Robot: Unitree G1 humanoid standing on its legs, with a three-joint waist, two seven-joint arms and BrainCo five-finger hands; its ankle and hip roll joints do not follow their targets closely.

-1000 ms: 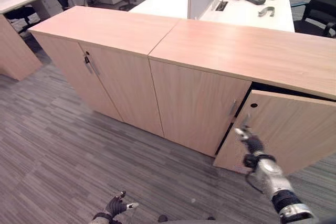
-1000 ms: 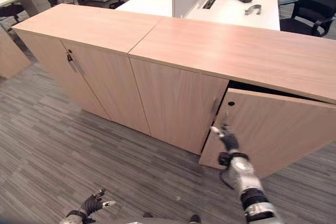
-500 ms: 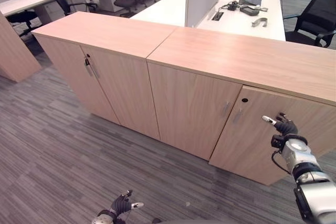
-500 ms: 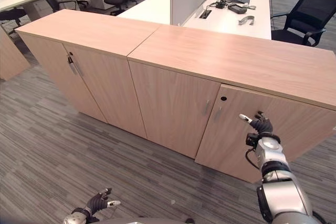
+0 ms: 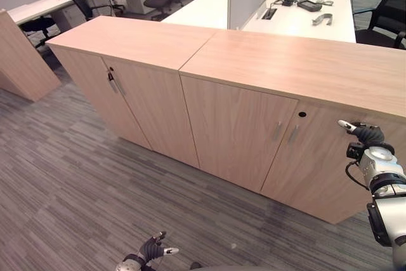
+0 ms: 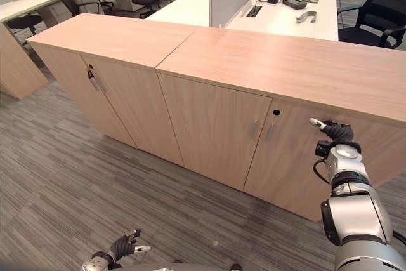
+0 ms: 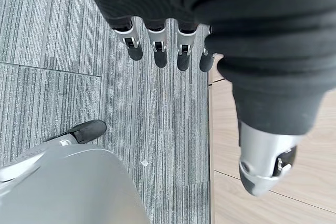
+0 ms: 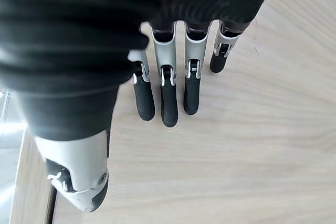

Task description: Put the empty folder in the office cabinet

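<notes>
The long light-wood office cabinet (image 5: 241, 118) stands in front of me with all its doors closed. My right hand (image 5: 366, 135) rests against the upper part of the rightmost door (image 5: 317, 169), to the right of its keyhole (image 5: 302, 114). Its fingers (image 8: 168, 98) are straight, their dark tips lying flat on the door's wood (image 8: 252, 145), and they hold nothing. My left hand (image 5: 151, 249) hangs low above the grey carpet (image 7: 147, 129), open and empty, with its fingers (image 7: 157, 51) relaxed.
Thin metal handles (image 5: 285, 132) mark the middle door seam, and another pair (image 5: 112, 82) is on the left unit. Behind the cabinet are white desks (image 5: 298, 17) with a partition and black chairs (image 5: 387, 14). A second wooden unit (image 5: 22, 55) stands at far left.
The rightmost door, ajar a second ago, has swung shut under my right hand, which rose and moved right along it. The camera has shifted a little. The left hand barely moved.
</notes>
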